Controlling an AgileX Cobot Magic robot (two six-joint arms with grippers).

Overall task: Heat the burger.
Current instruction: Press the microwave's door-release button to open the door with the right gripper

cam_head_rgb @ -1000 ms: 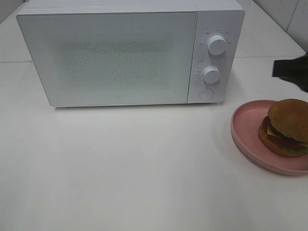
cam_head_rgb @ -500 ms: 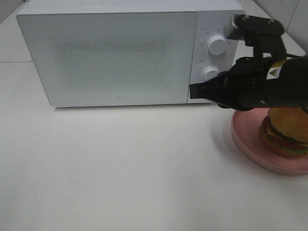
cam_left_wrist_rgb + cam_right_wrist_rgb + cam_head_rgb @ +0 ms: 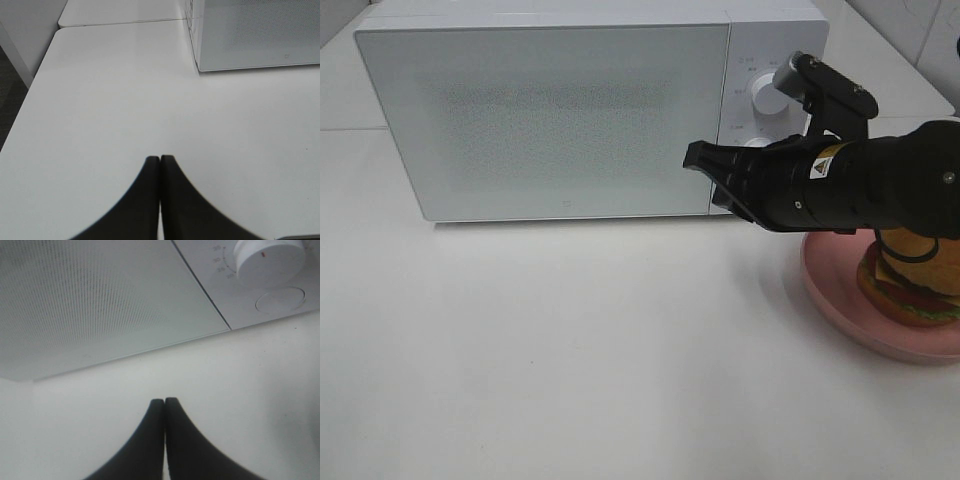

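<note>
Right tool (image 3: 692,156) and left tool (image 3: 160,158), both closed, apparently empty; one microwave (image 3: 550,110), one burger (image 3: 912,298), one plate (image 3: 828,277).

I'm seeing a smooth, faintly glossy white microwave door (image 3: 560,120) speckled with fine dots, a smooth matt white bench (image 3: 570,350), a satin pink plate (image 3: 825,272), and a right gripper (image 3: 694,157) in matt black plastic.

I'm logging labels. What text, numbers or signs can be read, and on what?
"30", "25", "20": by the lower knob on the microwave panel.
Yellow warning triangle: on the right arm, wordless.
Upper knob markings and door logo: too small to read.
</note>
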